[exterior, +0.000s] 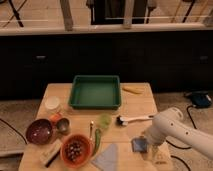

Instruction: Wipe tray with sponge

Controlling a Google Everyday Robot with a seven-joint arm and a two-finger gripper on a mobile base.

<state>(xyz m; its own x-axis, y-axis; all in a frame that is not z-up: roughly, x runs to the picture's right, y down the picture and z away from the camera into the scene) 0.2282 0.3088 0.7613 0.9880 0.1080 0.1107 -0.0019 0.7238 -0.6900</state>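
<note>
Wooden table [143, 103], dark cabinets [50, 60] behind, speckled floor [15, 112], pale railing posts [66, 15] above

There is only one camera. It sits high up, past the near edge of the wooden table [137, 106]. It looks down and across to the dark wall [100, 55] behind the far edge. It is far enough back to show most of the top. The gripper [148, 146] is by the near right corner.

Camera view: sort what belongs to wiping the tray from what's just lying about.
For the job: tray, sponge, gripper beside the sponge at the table's near right corner.
Lying about: brush, cloth, orange bowl, dark bowl.
</note>
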